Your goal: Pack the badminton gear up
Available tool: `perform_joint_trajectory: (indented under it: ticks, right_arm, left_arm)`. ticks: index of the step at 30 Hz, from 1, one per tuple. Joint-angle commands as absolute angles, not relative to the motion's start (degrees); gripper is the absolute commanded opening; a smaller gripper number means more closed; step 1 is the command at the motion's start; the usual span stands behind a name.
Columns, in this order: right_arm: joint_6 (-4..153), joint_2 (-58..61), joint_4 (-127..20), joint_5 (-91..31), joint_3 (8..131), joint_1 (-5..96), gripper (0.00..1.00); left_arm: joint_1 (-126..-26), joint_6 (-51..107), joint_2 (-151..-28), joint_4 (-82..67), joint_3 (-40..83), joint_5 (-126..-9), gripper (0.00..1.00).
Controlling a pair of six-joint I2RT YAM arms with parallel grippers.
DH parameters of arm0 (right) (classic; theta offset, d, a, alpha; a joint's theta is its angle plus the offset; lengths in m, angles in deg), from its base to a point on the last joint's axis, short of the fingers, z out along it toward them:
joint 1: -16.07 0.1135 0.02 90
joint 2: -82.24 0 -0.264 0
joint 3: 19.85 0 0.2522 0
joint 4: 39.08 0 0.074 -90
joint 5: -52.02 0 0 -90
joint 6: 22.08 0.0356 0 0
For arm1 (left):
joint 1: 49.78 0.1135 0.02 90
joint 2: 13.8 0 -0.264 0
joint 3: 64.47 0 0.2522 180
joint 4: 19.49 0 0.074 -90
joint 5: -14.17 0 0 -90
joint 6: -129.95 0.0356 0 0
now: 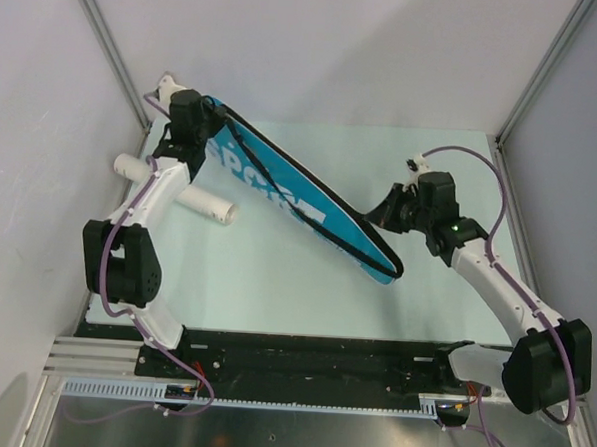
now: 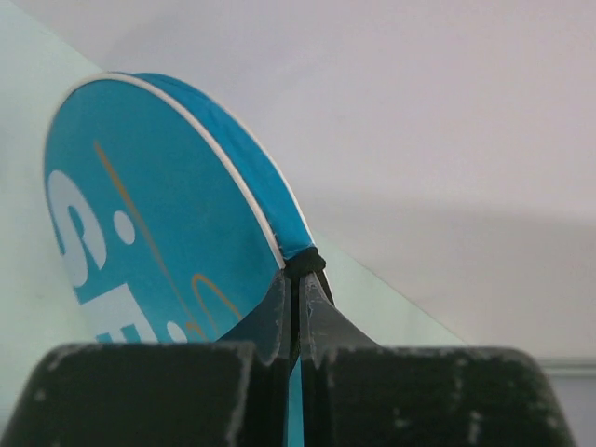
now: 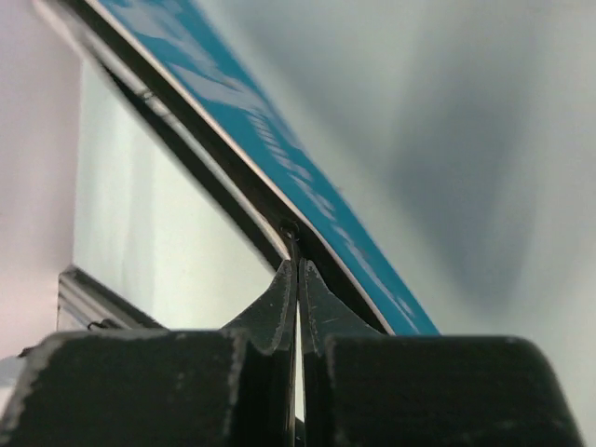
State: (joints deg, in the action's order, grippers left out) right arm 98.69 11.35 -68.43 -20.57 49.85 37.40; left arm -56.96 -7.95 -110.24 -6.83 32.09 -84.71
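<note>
The long blue "SPORT" racket bag (image 1: 300, 199) hangs on edge between my two grippers, running from back left to front right above the pale green table (image 1: 265, 282). My left gripper (image 1: 206, 117) is shut on the bag's black end loop, seen in the left wrist view (image 2: 300, 279) beside the bag's rounded blue end (image 2: 158, 205). My right gripper (image 1: 381, 213) is shut on the bag's black zipper edge, seen in the right wrist view (image 3: 296, 265) under the blue bag side (image 3: 270, 140). The white cardboard tube (image 1: 204, 204) lies on the table under my left arm. Rackets and shuttlecocks are out of view.
Grey walls with metal corner posts (image 1: 103, 43) enclose the table on the left, back and right. A black base rail (image 1: 301, 359) runs along the near edge between the arm bases.
</note>
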Motion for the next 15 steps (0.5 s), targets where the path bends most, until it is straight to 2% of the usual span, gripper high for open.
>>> perform_joint_trajectory:
  ticks: [1, 8, 15]
  right_arm:
    - [97.1, 15.2, -74.2, -27.0, 45.5, 32.0, 0.00]
    - [99.4, 16.6, -79.2, -28.5, 38.1, 23.2, 0.00]
    - [103.6, 12.5, -69.6, -29.8, 34.0, 22.1, 0.00]
  left_arm:
    - [-51.0, -4.4, -109.8, -9.4, 35.1, -95.4, 0.00]
    - [-48.1, -2.7, -110.6, -9.3, 34.8, -97.4, 0.00]
    - [-48.4, -6.9, -112.8, -9.4, 35.4, -91.3, 0.00]
